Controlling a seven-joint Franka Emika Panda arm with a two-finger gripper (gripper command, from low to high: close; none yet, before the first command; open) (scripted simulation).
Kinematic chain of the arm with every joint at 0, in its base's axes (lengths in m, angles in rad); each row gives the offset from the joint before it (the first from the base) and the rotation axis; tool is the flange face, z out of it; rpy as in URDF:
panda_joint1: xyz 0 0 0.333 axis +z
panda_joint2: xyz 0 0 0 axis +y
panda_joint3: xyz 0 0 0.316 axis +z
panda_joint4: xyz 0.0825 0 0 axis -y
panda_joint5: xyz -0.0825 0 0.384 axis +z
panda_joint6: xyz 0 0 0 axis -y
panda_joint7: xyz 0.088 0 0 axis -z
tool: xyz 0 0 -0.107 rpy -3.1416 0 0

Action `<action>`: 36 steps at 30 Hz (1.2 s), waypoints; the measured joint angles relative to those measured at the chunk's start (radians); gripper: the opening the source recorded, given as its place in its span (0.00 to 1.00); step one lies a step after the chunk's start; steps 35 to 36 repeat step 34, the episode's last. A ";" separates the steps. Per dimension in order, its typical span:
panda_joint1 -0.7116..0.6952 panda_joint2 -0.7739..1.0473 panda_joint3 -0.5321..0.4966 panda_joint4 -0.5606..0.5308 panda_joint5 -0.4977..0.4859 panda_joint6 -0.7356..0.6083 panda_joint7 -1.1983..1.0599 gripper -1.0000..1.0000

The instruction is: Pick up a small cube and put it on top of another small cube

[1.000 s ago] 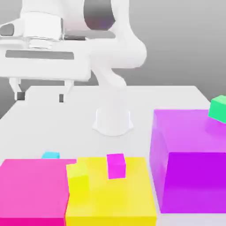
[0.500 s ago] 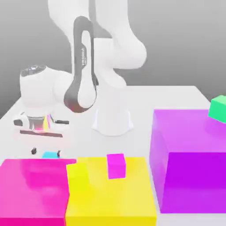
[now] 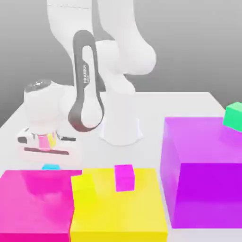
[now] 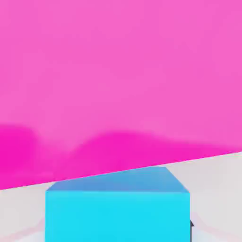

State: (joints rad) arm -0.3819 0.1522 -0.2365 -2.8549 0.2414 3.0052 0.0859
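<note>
The small cube (image 3: 50, 167) is cyan and sits on the white table, just behind the big pink block (image 3: 35, 201). My gripper (image 3: 48, 161) has come straight down over it, with the hand (image 3: 43, 141) low above the table. In the hand view the cyan cube (image 4: 117, 208) fills the space right under the hand, with the pink block's wall (image 4: 118, 85) behind it. The jaws are shut on the cube, which still rests on the table.
A big yellow block (image 3: 118, 203) carries a small magenta cube (image 3: 125, 177) and a small yellow cube (image 3: 84, 189). A tall purple block (image 3: 203, 170) at the exterior view's right carries a small green cube (image 3: 233, 116). The arm's base (image 3: 121, 128) stands mid-table.
The arm swung down from high above to the cyan cube behind the pink block. The jaws, open half a second ago, have shut around the cube.
</note>
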 joint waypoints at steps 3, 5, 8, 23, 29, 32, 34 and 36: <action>0.023 -0.076 -0.058 -0.017 -0.138 -0.055 0.101 0.00; 0.006 -0.125 -0.063 -0.029 -0.211 -0.093 0.155 0.00; -0.027 -0.182 -0.065 -0.006 -0.281 -0.140 0.186 0.00; 0.235 -0.333 0.069 0.260 -0.302 -0.541 -0.346 0.00; 0.294 -0.255 0.099 0.237 -0.256 -0.491 -0.447 0.00; 0.296 -0.200 0.096 0.224 -0.251 -0.424 -0.453 1.00; 0.295 -0.200 0.096 0.224 -0.251 -0.424 -0.453 1.00; 0.295 -0.200 0.096 0.224 -0.251 -0.424 -0.453 1.00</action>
